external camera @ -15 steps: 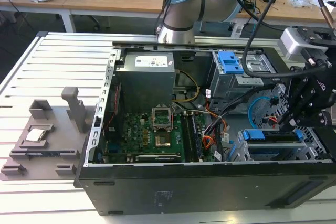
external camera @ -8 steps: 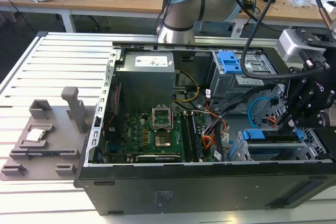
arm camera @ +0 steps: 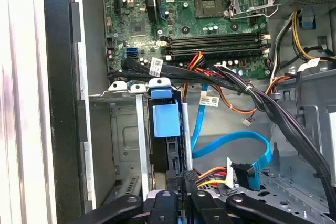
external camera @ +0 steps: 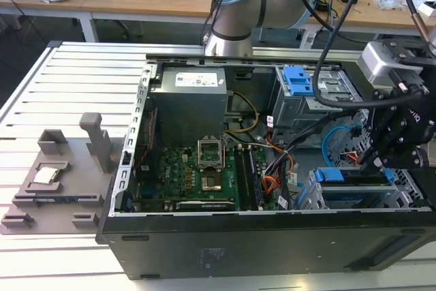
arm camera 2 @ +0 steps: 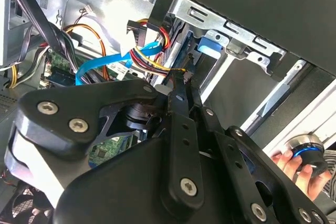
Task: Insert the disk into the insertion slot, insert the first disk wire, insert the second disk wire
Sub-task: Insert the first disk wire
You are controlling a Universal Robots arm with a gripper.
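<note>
Pinching a wire plug [arm camera: 190, 176], the gripper [arm camera: 185, 192] (clamped on it) is aiming it at the disk [arm camera: 165, 120]; that is sitting in the slot [arm camera: 122, 145].

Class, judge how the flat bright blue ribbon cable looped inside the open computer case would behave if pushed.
Probably floppy: the flat blue ribbon cable hangs in a loose loop. Likely light, since it is thin. Being flat, it would probably bend easily across its face but twist if pushed edgewise.
</note>
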